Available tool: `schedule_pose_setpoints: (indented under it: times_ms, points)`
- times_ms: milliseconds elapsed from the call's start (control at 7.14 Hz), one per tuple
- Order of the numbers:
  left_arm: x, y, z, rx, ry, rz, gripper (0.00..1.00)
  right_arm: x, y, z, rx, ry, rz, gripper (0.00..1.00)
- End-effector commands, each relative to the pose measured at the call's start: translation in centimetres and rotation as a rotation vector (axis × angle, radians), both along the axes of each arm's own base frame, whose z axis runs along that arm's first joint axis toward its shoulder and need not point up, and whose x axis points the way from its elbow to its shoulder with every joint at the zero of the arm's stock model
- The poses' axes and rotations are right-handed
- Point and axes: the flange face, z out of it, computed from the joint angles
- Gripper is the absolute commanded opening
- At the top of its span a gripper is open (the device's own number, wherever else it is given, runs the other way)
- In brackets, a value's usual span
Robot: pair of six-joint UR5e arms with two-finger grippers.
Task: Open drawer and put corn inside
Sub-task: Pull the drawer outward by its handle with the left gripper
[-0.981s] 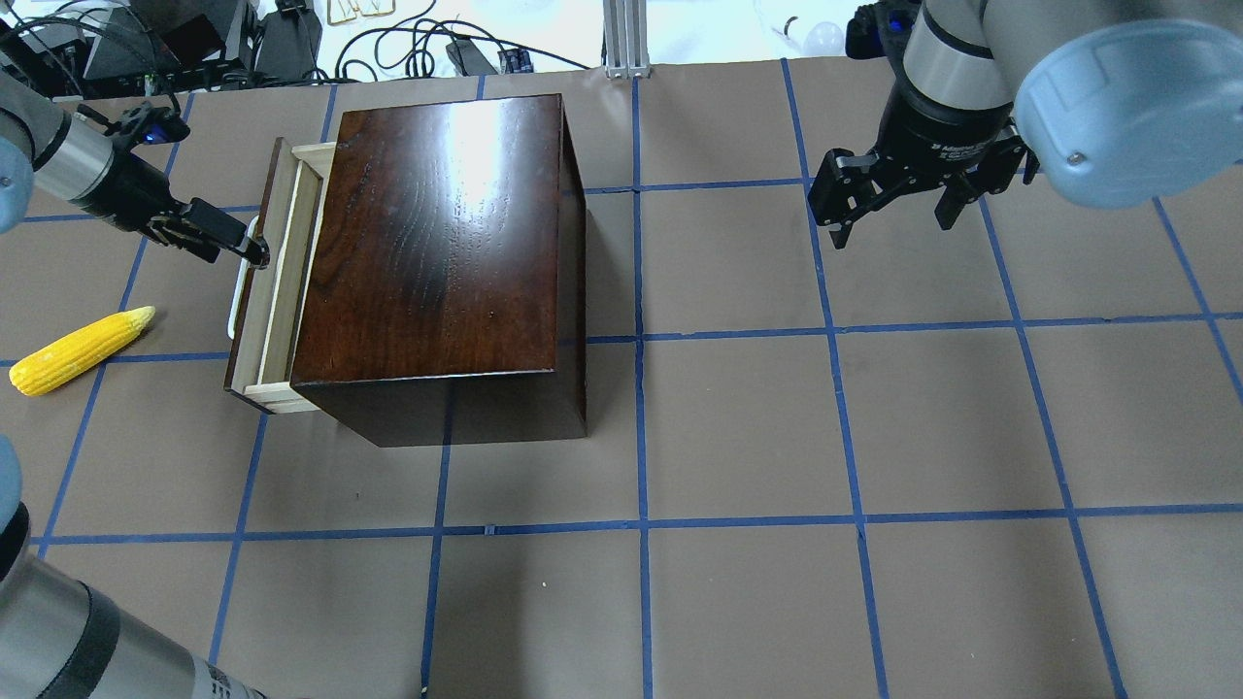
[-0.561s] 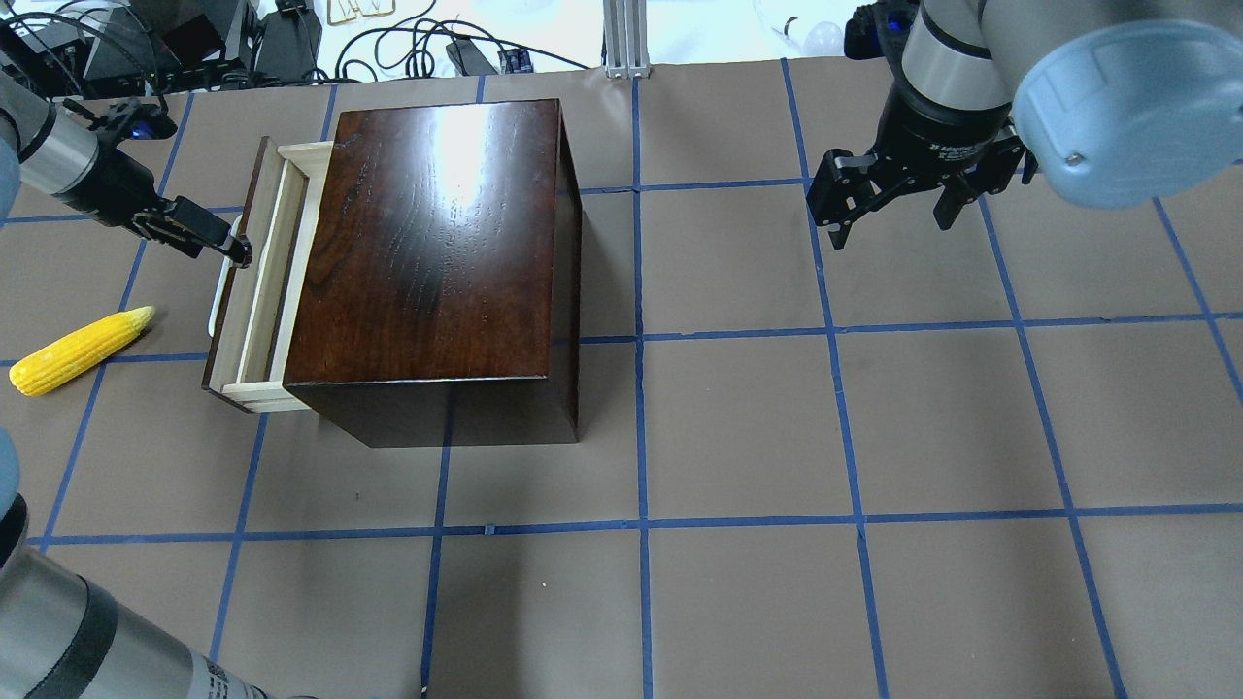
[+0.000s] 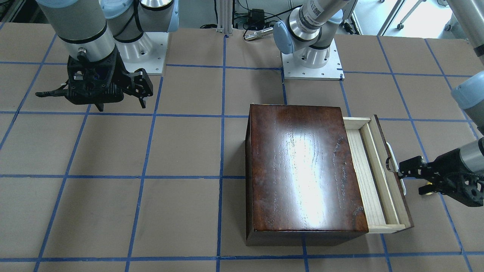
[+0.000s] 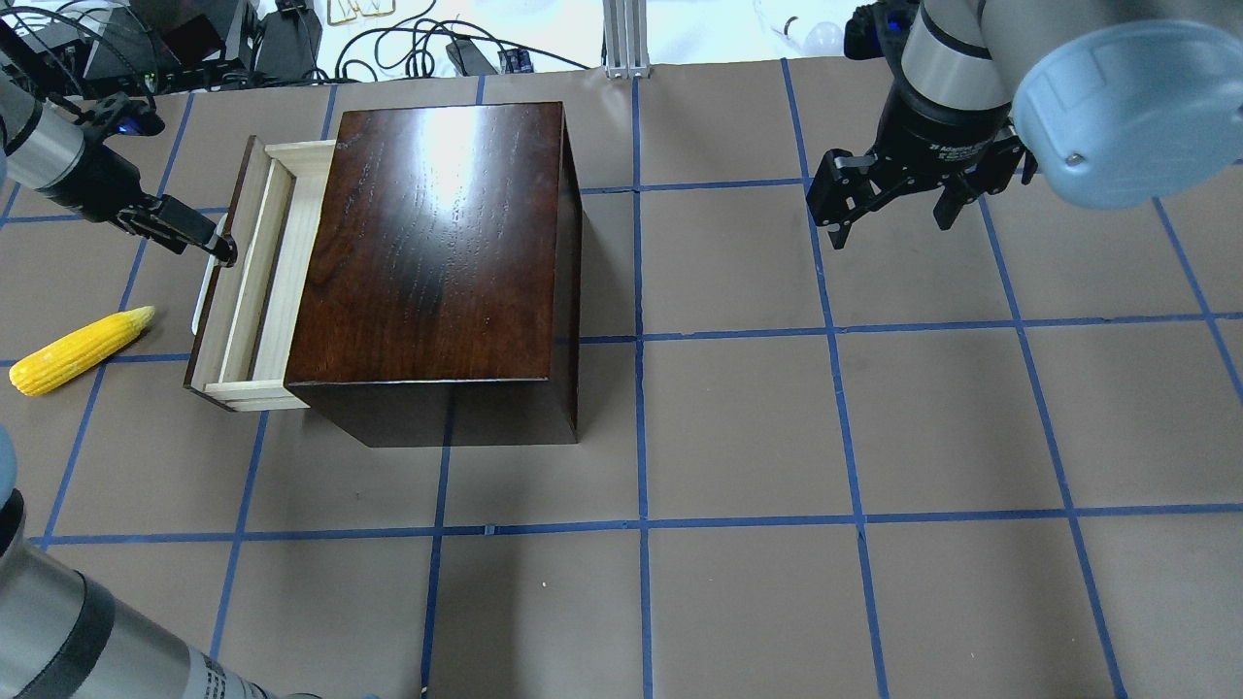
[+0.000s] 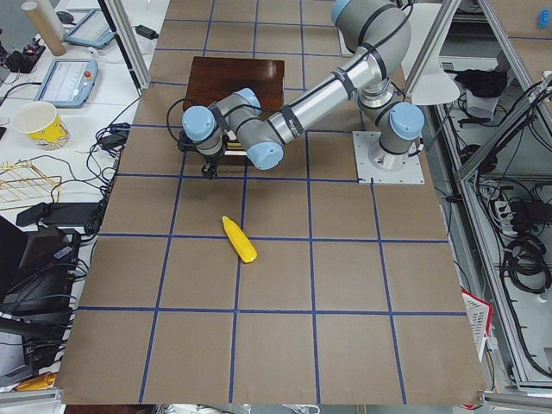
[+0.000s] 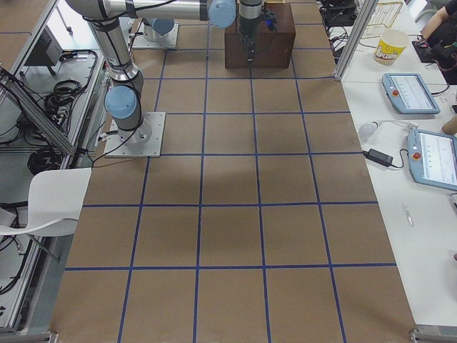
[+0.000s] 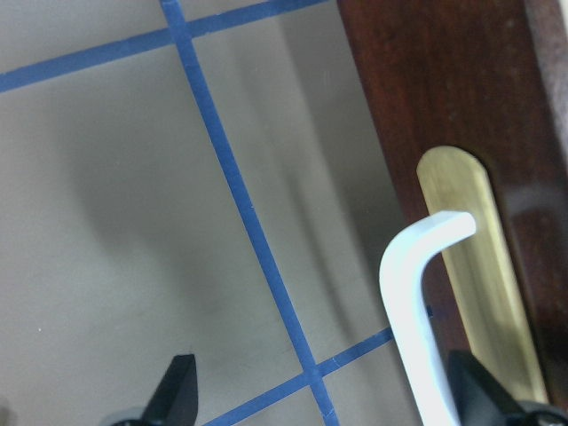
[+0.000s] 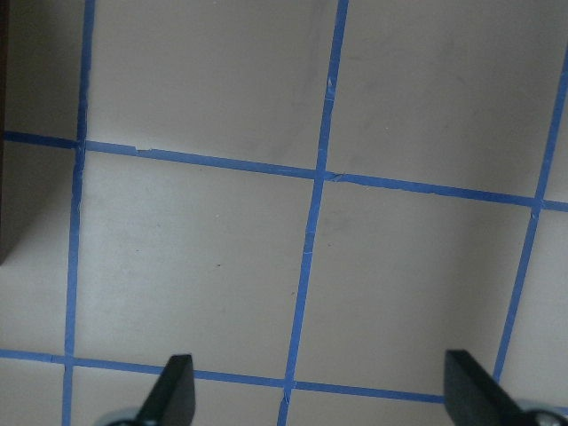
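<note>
The glossy dark-brown box stands at the table's left, right of centre in the front view. Its drawer is pulled partly out, showing the pale tray and dark front panel. My left gripper is open, with one finger hooked behind the white loop handle against the panel. The yellow corn lies on the table left of the drawer, apart from the gripper, and shows in the left side view. My right gripper is open and empty, hovering at the far right.
Brown table paper with a blue tape grid lies under the right gripper. Cables and equipment sit beyond the far table edge. The arm bases stand behind the box.
The left gripper has moved left with the handle, and the drawer has slid further out of the box. The corn and the right arm have not moved.
</note>
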Motion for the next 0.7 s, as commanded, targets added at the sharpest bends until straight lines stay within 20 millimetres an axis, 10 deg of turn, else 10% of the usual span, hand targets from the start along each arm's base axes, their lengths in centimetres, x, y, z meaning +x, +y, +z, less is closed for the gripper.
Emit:
schedule_pose_setpoints:
  times_ms: [0,561]
  points:
    - [2.4,0.5,-0.7,-0.006,0.002,-0.008,1.0,0.0,0.0,0.0,0.0,0.0,0.001,1.0]
    - [1.5,1.0,2.1,0.007,-0.011,0.08,1.0,0.0,0.0,0.0,0.0,0.0,0.001,1.0]
